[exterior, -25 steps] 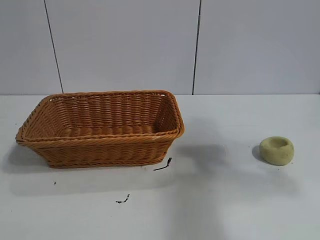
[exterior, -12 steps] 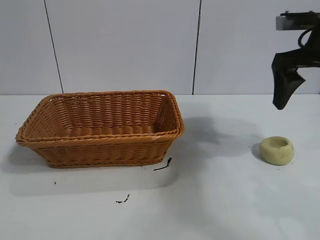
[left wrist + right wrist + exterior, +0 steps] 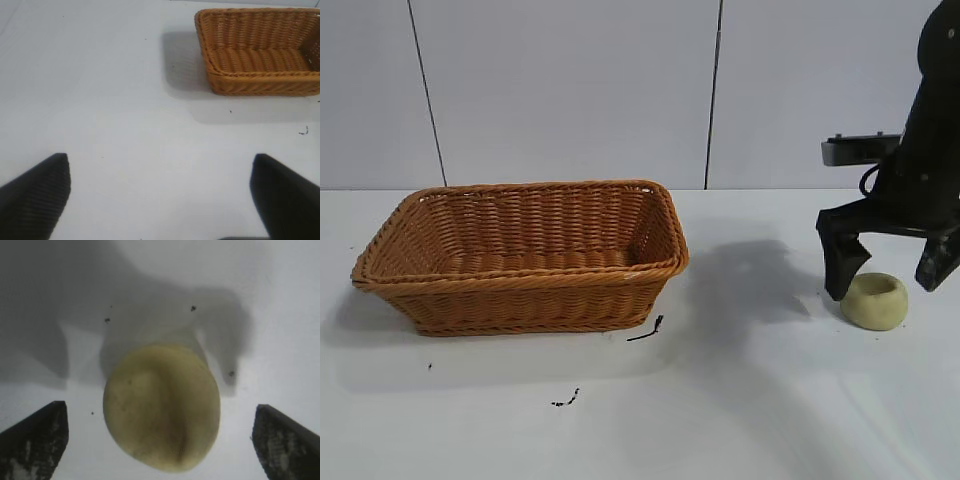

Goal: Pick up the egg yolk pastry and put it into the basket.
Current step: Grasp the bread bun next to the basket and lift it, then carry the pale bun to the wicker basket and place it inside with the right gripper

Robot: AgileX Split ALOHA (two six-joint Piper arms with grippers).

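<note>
The left gripper (image 3: 160,195) hangs over the bare white table (image 3: 115,100), fingers spread wide. The basket (image 3: 260,50) sits well beyond it.

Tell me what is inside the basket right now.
Nothing shows inside the basket: only its woven floor and far walls. The near wall hides the front strip of the floor. The egg yolk pastry sits on the table, between the open fingers of the right hand.

The egg yolk pastry (image 3: 875,300) (image 3: 162,407) is a small pale yellowish-cream round puck lying on the white table at the right, its shallow dimple seemingly facing up. Well apart to its left sits the basket (image 3: 520,255) (image 3: 260,50), a large rectangular orange-brown wicker piece with flared sides and braided rim, upright and holding nothing.
</note>
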